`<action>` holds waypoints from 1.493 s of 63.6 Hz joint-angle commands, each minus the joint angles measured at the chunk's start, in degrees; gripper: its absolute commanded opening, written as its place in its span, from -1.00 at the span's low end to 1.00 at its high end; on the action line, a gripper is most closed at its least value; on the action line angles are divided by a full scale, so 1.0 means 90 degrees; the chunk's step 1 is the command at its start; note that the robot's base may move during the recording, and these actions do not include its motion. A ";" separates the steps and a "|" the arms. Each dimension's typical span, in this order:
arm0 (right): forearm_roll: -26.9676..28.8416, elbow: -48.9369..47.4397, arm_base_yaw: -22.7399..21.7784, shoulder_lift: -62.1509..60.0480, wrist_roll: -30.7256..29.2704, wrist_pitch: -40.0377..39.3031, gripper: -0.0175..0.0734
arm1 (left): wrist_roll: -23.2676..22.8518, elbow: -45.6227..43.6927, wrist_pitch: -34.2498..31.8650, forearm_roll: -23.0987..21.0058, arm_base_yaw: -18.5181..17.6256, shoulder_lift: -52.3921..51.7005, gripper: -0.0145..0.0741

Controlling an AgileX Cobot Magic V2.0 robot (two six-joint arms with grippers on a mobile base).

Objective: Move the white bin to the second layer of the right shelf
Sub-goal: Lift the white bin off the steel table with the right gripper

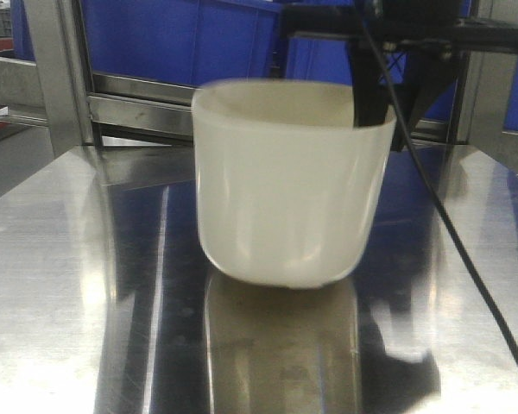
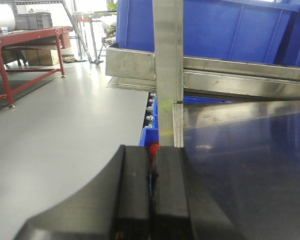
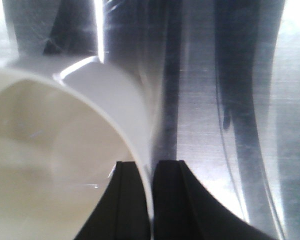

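The right gripper point(image 3: 149, 167) pinches the white bin point(image 1: 289, 181) by its rim at the tabletop point(image 1: 60, 259), the left gripper point(image 2: 152, 155) is pressed together empty, so the shelf's 2nd layer looks wholly ahead.

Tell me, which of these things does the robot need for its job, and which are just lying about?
Part of the job:
white bin
right gripper, clamped on the bin's rim

Just there:
blue crates
steel tabletop
red table
left gripper, shut, holding nothing
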 commanded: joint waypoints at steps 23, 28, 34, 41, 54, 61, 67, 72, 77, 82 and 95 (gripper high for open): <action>-0.0152 -0.0218 -0.0011 -0.1121 -0.0018 -0.0137 -0.51 | -0.0017 0.0234 -0.0536 -0.0038 0.0001 -0.0101 -0.48; -0.0262 -0.0185 -0.0030 -0.1271 -0.0131 -0.0136 -0.51 | -0.0017 0.0234 -0.0536 -0.0038 0.0001 -0.0101 -0.48; -0.0494 -0.0088 -0.0077 -0.1479 -0.0293 -0.0165 -0.51 | -0.0017 0.0234 -0.0536 -0.0038 0.0001 -0.0101 -0.48; -0.0422 0.0230 -0.0266 -0.1754 -0.0904 -0.0449 -0.51 | -0.0017 0.0234 -0.0536 -0.0038 0.0001 -0.0101 -0.48; 0.0436 0.1203 -0.0855 -0.2410 -0.2672 -0.1078 -0.51 | -0.0017 0.0234 -0.0536 -0.0038 0.0001 -0.0101 -0.48; 0.0854 0.1742 -0.1363 -0.2839 -0.3283 -0.1335 -0.51 | -0.0017 0.0234 -0.0536 -0.0038 0.0001 -0.0101 -0.48; 0.0899 0.2133 -0.1896 -0.3180 -0.3314 -0.1427 -0.51 | -0.0017 0.0234 -0.0536 -0.0038 0.0001 -0.0101 -0.48; 0.0884 0.2451 -0.2416 -0.3571 -0.3314 -0.1490 -0.51 | -0.0017 0.0234 -0.0536 -0.0038 0.0001 -0.0101 -0.48; 0.0796 0.2675 -0.2802 -0.3901 -0.3337 -0.1509 -0.51 | -0.0017 0.0234 -0.0536 -0.0038 0.0001 -0.0101 -0.48; 0.0619 0.2916 -0.3097 -0.4251 -0.3343 -0.1554 -0.51 | -0.0017 0.0234 -0.0536 -0.0038 0.0001 -0.0101 -0.48; -0.0311 0.3577 -0.3271 -0.5235 -0.3343 -0.1702 -0.51 | -0.0017 0.0234 -0.0536 -0.0038 0.0001 -0.0101 -0.48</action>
